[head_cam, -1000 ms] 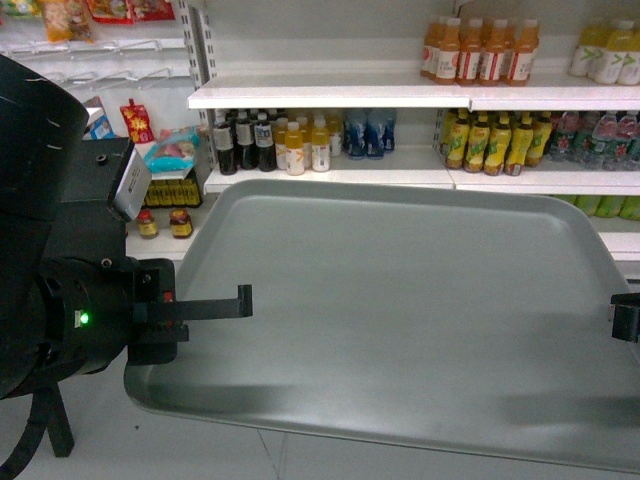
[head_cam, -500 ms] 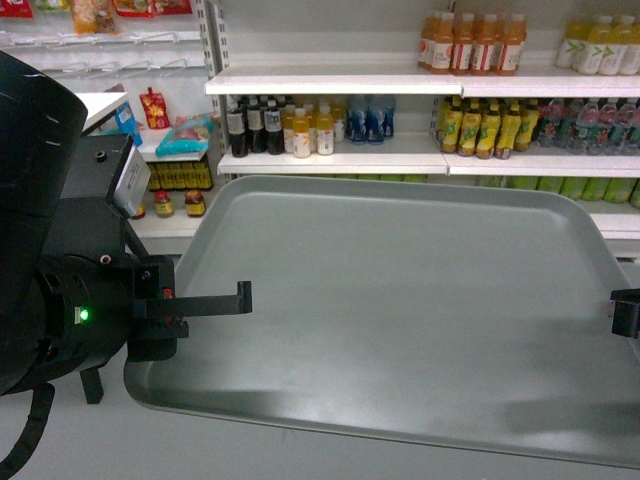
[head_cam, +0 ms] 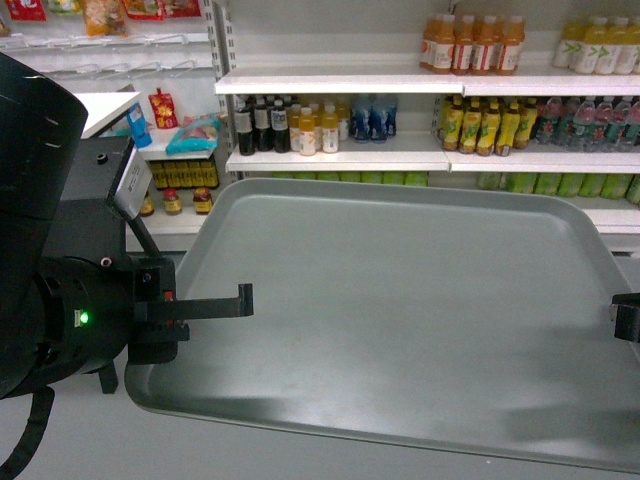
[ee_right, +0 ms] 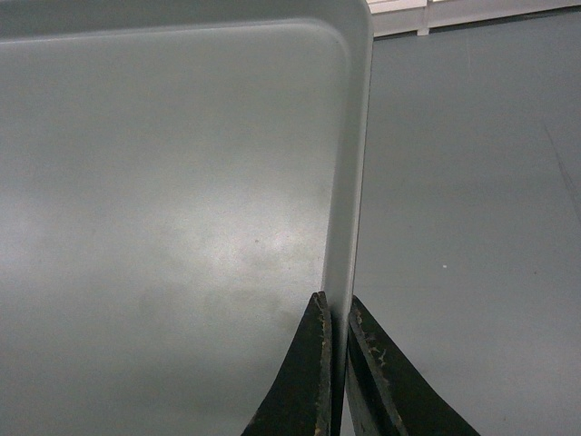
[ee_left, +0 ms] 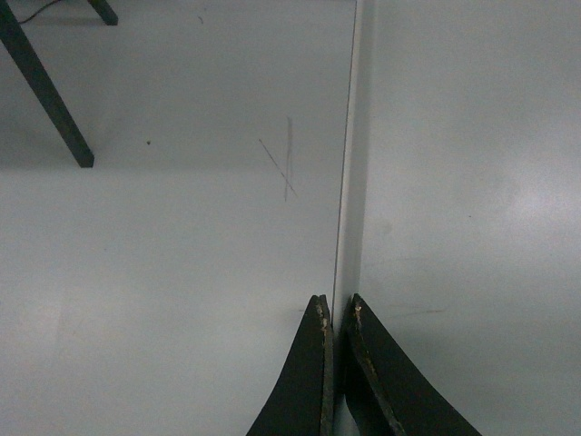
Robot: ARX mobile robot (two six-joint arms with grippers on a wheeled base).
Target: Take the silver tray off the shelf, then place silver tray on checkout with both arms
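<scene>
The silver tray [head_cam: 400, 310] hangs flat in the air in front of me, clear of the shelf [head_cam: 340, 84] behind it. My left gripper [head_cam: 243, 300] is shut on the tray's left rim, and its upper finger lies over the tray floor. The left wrist view shows the jaws [ee_left: 337, 304] pinching the thin rim [ee_left: 349, 182]. My right gripper [head_cam: 622, 318] is shut on the right rim, seen up close [ee_right: 336, 304] with the tray [ee_right: 182, 182] to its left. A white flat corner [head_cam: 100, 105] shows far left; I cannot tell whether it is the checkout.
Shelves of drink bottles [head_cam: 480, 45] fill the background, with snack packets [head_cam: 195, 135] and small jars [head_cam: 175, 200] at the left. Grey floor [ee_right: 472, 227] lies below the tray. Dark slanted legs [ee_left: 45, 91] stand on the floor at my left.
The shelves and the dark legs have slid to the right in the head view, so my view has swung left. The tray and both grippers keep the same places in the frame.
</scene>
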